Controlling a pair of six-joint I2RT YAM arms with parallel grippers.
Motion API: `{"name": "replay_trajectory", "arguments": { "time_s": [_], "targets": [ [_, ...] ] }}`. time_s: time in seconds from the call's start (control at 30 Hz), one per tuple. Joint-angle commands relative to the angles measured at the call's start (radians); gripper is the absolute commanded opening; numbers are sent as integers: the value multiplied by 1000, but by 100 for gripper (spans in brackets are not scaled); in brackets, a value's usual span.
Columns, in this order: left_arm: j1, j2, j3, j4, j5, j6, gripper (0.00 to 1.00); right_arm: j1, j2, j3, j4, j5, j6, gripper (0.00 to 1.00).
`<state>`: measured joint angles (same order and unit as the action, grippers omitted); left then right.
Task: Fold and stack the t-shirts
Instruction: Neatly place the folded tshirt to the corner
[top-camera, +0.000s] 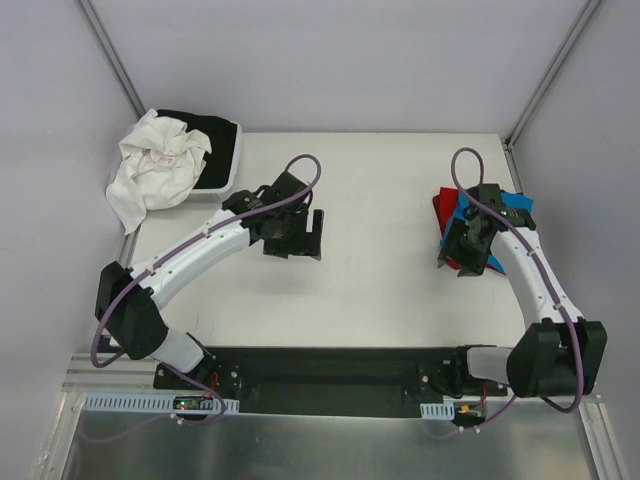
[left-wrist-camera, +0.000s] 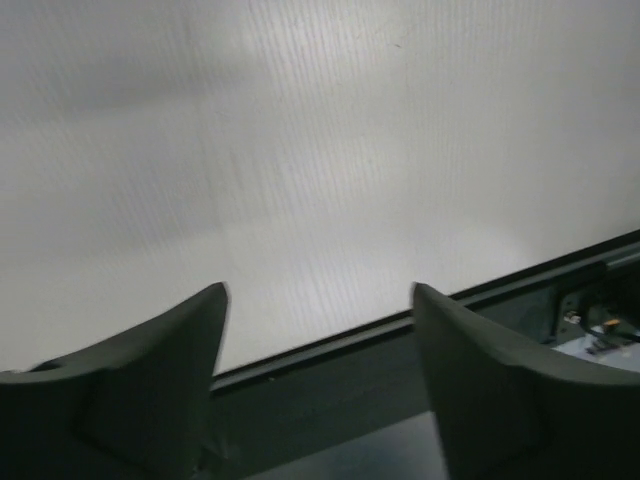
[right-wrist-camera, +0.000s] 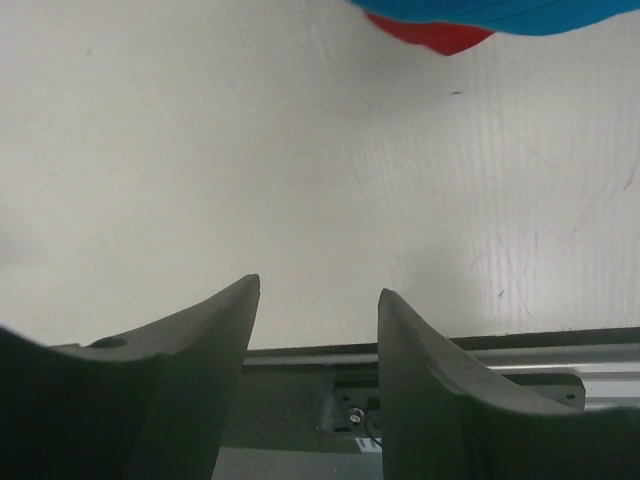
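Left fingers (left-wrist-camera: 150, 380) stand released over bare counter (top-camera: 380, 200) just 9 o'clock of centre. At 3 o'clock, my right fingers (right-wrist-camera: 180, 370), also released, hang by the near edge of the turquoise t-shirt (top-camera: 515, 208), which lies on the red t-shirt (top-camera: 447, 208), with open counter between my arms.

Bright, even light from above washes the white surface (top-camera: 390, 210) — only faint, soft-edged shadows lie on it. In the wrist views my left fingers (left-wrist-camera: 130, 390) and right fingers (right-wrist-camera: 150, 380) loom dark and blurred — mild glare pales the surface behind them.
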<state>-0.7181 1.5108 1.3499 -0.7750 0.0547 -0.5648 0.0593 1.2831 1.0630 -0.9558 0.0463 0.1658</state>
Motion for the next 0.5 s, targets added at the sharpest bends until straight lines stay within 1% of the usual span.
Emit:
{"name": "replay_trajectory", "arguments": {
  "time_s": [0.0, 0.03, 0.07, 0.13, 0.17, 0.2, 0.27, 0.3, 0.33, 0.37, 0.47],
  "targets": [
    [8, -130, -79, -1, -50, -30, 96, 46, -67, -17, -4, -180, -75, 57],
    [8, -147, -95, 2, -50, -46, 99, 56, -79, -20, -8, -215, -84, 59],
    [8, -184, -110, 3, -71, -52, 99, 63, -85, -21, -11, -229, -89, 61],
    [8, -221, -152, 2, -75, -75, 99, 83, -94, -24, -23, -268, -94, 67],
    [8, -263, -165, 2, -75, -84, 99, 97, -102, -26, -26, -284, -95, 70],
    [6, -288, -193, 0, -73, -95, 99, 103, -108, -28, -31, -298, -94, 79],
    [8, -363, -219, 0, -69, -124, 99, 115, -135, -35, -40, -345, -89, 90],
    [8, -391, -245, 0, -64, -133, 99, 129, -146, -38, -43, -353, -88, 98],
    [8, -417, -258, -1, -56, -153, 99, 132, -159, -44, -50, -371, -84, 100],
    [6, -475, -270, 0, -56, -165, 99, 137, -174, -50, -51, -388, -83, 97],
    [8, -582, -323, -1, -20, -220, 99, 152, -232, -98, -41, -450, -60, 96]
  ]
}}
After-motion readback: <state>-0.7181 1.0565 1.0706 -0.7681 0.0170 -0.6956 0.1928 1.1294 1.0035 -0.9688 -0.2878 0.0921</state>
